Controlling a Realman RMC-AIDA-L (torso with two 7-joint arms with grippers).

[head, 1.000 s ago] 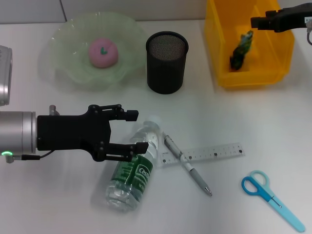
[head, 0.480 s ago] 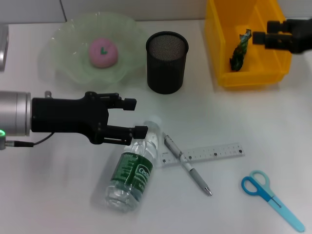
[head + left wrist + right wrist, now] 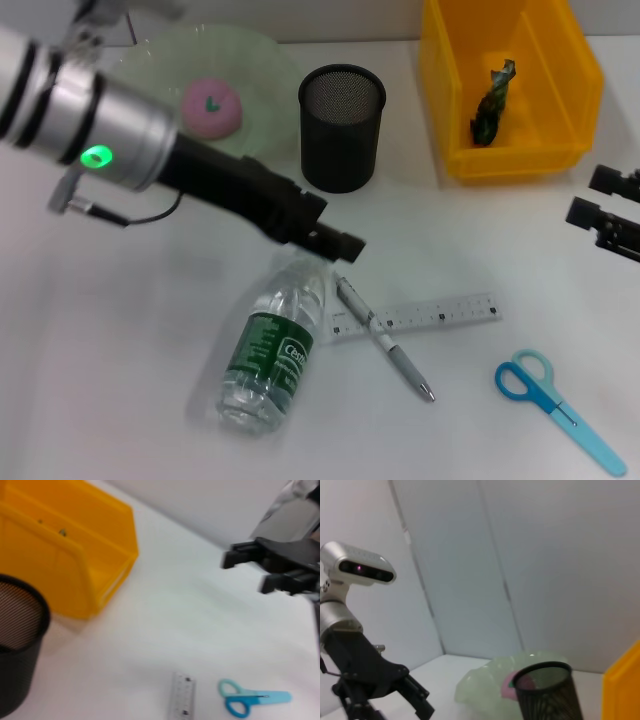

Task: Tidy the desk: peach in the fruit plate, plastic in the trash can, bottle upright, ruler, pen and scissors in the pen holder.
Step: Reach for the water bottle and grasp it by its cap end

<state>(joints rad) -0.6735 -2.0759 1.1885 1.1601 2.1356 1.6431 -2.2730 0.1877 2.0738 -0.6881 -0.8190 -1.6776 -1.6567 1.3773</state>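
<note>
Since a second ago, the left hand (image 3: 335,243) has swung up off the bottle (image 3: 272,347) and now reaches diagonally over the tabletop (image 3: 120,380), its tip hanging just above the bottle's cap end; from the head view its fingers run together end-on and I cannot tell whether they are apart or closed. Meanwhile the right hand (image 3: 603,211) has left the yellow trash bin (image 3: 452,100) and sits well above the table at the right edge of the head view, its two dark fingers spread with a clear gap and nothing between them; the left wrist view shows the same parted fingers (image 3: 243,556). The bottle lies on its side, green label up, cap pointing toward the black mesh pen holder (image 3: 342,127). Just beside the cap lies the pen (image 3: 384,338), crossing over the clear ruler (image 3: 415,316). The blue scissors (image 3: 558,408) lie well apart, near the front right corner. The pink peach (image 3: 210,107) rests in the green glass fruit plate (image 3: 262,60), partly hidden by the left arm. A crumpled green piece of plastic (image 3: 493,100) sits inside the yellow bin.
</note>
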